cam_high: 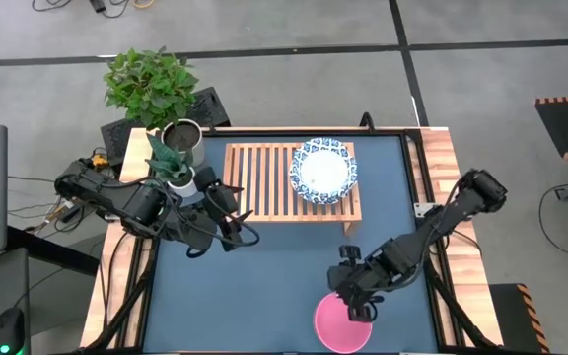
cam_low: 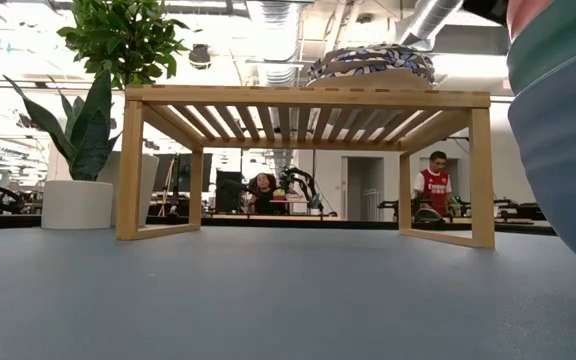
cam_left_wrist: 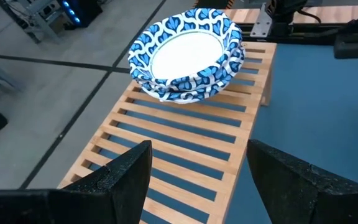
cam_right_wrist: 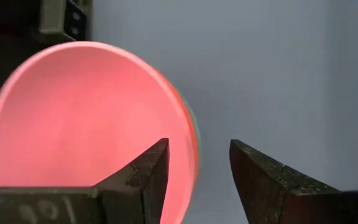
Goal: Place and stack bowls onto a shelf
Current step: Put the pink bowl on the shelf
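The light-wood shelf (cam_high: 264, 182) stands at the table's far side. A stack of white bowls with blue patterned rims (cam_high: 323, 170) (cam_left_wrist: 188, 53) rests on the slats of its right half. A pink bowl (cam_high: 341, 323) (cam_right_wrist: 86, 118) sits near the front edge on top of a green and a blue bowl (cam_low: 568, 150). My right gripper (cam_high: 358, 304) (cam_right_wrist: 199, 144) hangs open over the pink bowl's far rim, one finger over the inside and one outside, with no touch showing. My left gripper (cam_high: 240, 219) (cam_left_wrist: 199, 149) is open in the air by the shelf's near left corner.
A metal plant pot (cam_high: 180, 138) and a white pot with a spiky plant (cam_high: 178, 179) stand at the far left, beside the shelf. The shelf's left half (cam_left_wrist: 166, 143) is bare slats. People sit in the room behind the table (cam_low: 433, 190).
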